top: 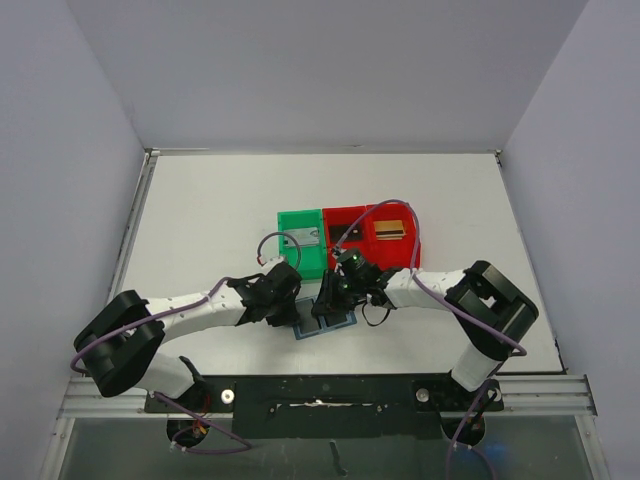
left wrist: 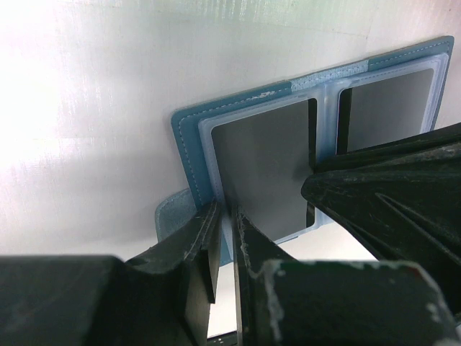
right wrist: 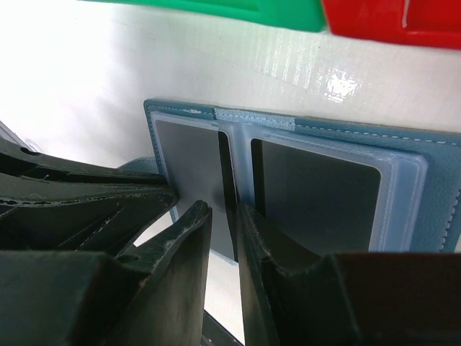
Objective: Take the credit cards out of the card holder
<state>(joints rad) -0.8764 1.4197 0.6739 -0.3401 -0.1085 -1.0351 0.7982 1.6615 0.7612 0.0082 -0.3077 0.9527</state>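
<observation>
The blue card holder [top: 341,325] lies open and flat near the table's front edge, between the two arms. Clear sleeves on both panels hold dark grey credit cards [left wrist: 266,162] [right wrist: 317,194]. In the left wrist view, my left gripper [left wrist: 225,213] has its fingers almost together on the outer edge of the left panel [left wrist: 189,137], with the sleeve's rim between them. My right gripper [right wrist: 223,209] stands a slim gap apart over the near inner edge of the left card [right wrist: 189,155], beside the spine. I cannot see whether it pinches anything. Both grippers [top: 304,308] [top: 328,302] meet over the holder.
Behind the holder stand a green bin [top: 301,240] and two joined red bins [top: 370,236], each with a flat card-like thing inside. Their front rims show in the right wrist view, green [right wrist: 238,11] and red [right wrist: 396,18]. The other arm's fingers [left wrist: 382,205] [right wrist: 79,194] crowd each wrist view.
</observation>
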